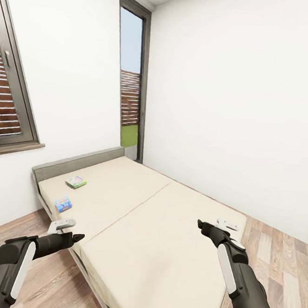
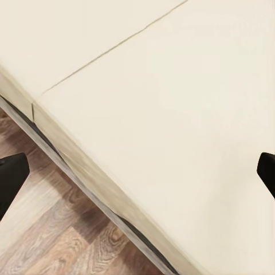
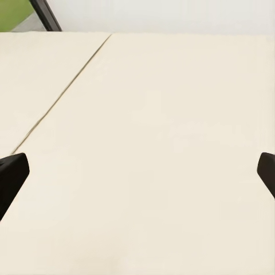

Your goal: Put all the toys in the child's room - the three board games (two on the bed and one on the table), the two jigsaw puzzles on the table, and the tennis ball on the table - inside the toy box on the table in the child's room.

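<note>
Two board games lie on the bed (image 1: 156, 229) near its grey headboard: a pale green box (image 1: 76, 182) and a blue one with orange (image 1: 63, 204). My left gripper (image 1: 74, 233) hangs open over the bed's near left edge, a short way this side of the blue box. In the left wrist view its fingertips (image 2: 11, 175) stand wide apart over the mattress edge (image 2: 86, 166) and the floor. My right gripper (image 1: 203, 226) is open above the right mattress half, its fingertips (image 3: 11, 175) far apart over bare cream mattress (image 3: 149, 149). The table and toy box are out of view.
White walls enclose the bed at the back and right. A dark-framed window (image 1: 9, 94) is on the left wall, a tall narrow window (image 1: 130, 86) in the corner. Wood plank floor (image 1: 275, 258) runs along both sides of the bed.
</note>
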